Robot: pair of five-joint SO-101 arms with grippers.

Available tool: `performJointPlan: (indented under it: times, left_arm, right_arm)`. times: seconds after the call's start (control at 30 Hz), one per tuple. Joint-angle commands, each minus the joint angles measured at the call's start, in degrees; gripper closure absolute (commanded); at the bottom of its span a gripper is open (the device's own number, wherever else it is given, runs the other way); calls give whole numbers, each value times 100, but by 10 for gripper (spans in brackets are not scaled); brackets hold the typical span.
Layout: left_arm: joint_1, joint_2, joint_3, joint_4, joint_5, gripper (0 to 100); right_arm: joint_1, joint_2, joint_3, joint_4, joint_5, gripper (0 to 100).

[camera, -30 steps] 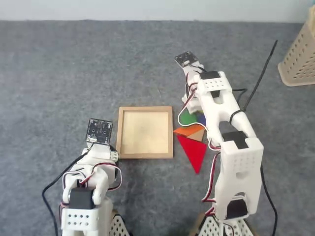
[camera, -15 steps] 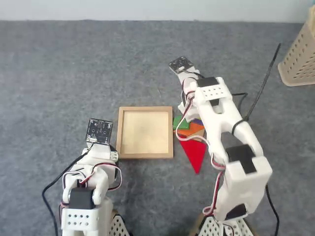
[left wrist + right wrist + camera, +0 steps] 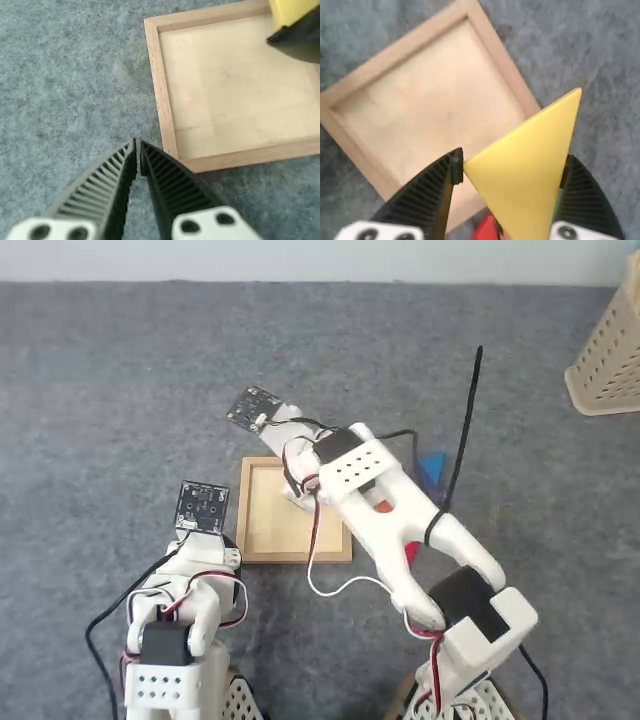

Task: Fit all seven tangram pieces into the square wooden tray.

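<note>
At the near left, the left gripper (image 3: 136, 150) hangs over the grey carpet (image 3: 120, 390) with its two black ribbed fingers pressed together and nothing between them. Its tips are just beside the near left corner of the tray.

There is one square wooden tray (image 3: 246, 510), a light wood frame with a raised rim around a pale, plain floor. It lies flat on the carpet between the two arms.

The right arm (image 3: 390, 520) stretches from the near right across the tray's right side. The right gripper (image 3: 512, 165) is clamped on a yellow triangle (image 3: 525, 165), a large flat piece with sharp corners. It is held above the tray's right part, one point reaching out past the rim.

At least five pieces can be counted. One is the yellow triangle in the grip. Right of the tray, partly hidden by the arm, lie one orange piece (image 3: 383, 507), one red piece, one blue piece and one purple piece.

One pale woven basket (image 3: 610, 340) stands at the far right.
</note>
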Motion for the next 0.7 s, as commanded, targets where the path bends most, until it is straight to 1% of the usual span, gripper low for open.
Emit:
performJointPlan:
  times: [0.0, 0.17, 0.27, 0.43, 0.67]
  left_arm:
    - [-26, -18, -31, 26, 53, 989]
    - [-26, -18, -31, 26, 53, 989]
    - [-26, -18, -31, 26, 53, 989]
    - [-26, -18, -31, 26, 53, 989]
    - [-26, -18, -31, 26, 53, 989]
  right_arm:
    - [-145, 13, -88, -453, 114, 742]
    - [-215, 409, -97, -585, 167, 738]
    - [-215, 470, -70, -541, 492, 719]
    - [-224, 470, -88, -338, 501, 656]
    - [-180, 470, -88, -312, 492, 652]
